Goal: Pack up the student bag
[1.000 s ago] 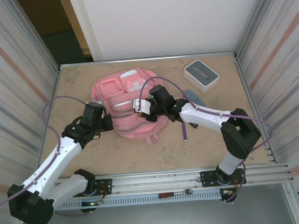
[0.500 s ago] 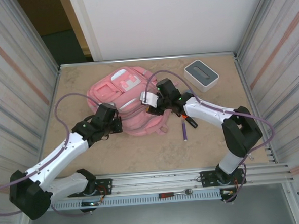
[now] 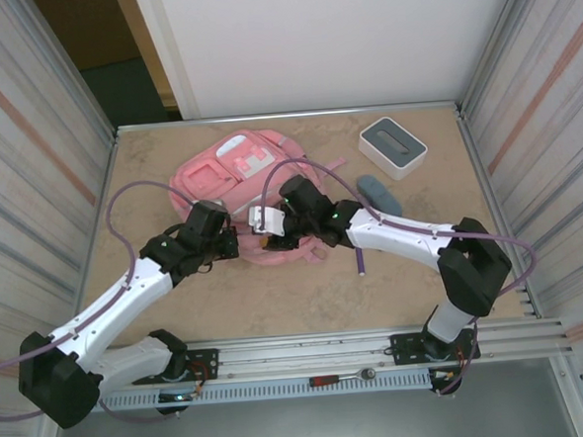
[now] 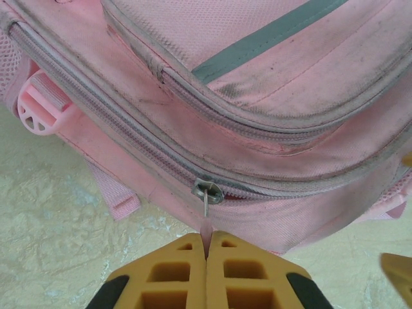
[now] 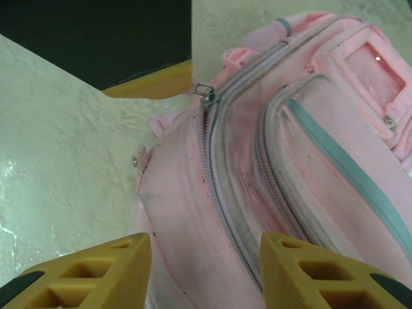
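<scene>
I read left gripper (image 4: 206,238) clenched on zipper tab (image 4: 205,226) of student bag (image 3: 220,175); right gripper (image 5: 205,241) released above it; open bench (image 3: 306,299) along near edge.

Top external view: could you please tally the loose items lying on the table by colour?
Pink: 1, the student bag
White and grey: 1, the box
Blue-grey: 1, the flat oblong item
Purple: 1, the pen-like stick
Total: 4
</scene>
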